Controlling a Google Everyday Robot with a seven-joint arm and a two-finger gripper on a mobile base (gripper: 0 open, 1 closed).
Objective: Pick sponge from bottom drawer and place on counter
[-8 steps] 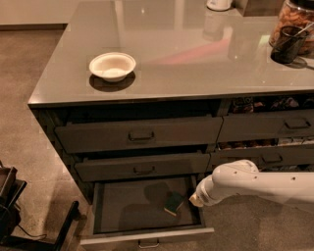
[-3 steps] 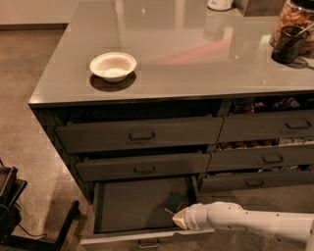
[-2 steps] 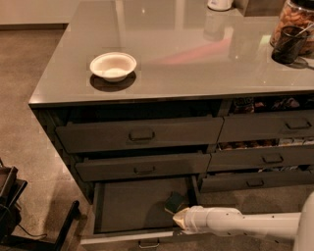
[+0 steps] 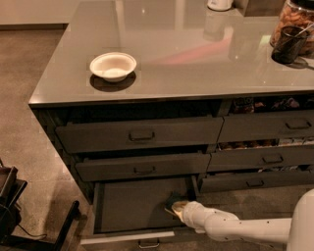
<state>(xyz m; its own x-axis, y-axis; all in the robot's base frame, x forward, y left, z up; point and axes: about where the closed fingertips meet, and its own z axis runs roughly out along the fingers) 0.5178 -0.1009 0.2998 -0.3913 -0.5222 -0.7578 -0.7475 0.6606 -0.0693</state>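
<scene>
The bottom drawer [image 4: 127, 206] is pulled open under the counter [image 4: 186, 54], showing a plain dark interior. The sponge [image 4: 172, 202], dark green over a yellow-tan layer, lies at the drawer's right side. My white arm reaches in from the lower right, and my gripper [image 4: 177, 210] is right at the sponge, touching or covering its near edge.
A white bowl [image 4: 113, 65] sits on the counter's left part. A dark cup [image 4: 287, 44], a jar [image 4: 294, 22] and a white item [image 4: 219, 4] stand at the counter's back right. Two closed drawers [image 4: 140, 135] are stacked above the open one. A dark base [image 4: 12, 206] stands on the floor at left.
My arm has dropped from beside the drawer's right end to low across its front, and the gripper has come down onto the sponge. The sponge has stayed in place.
</scene>
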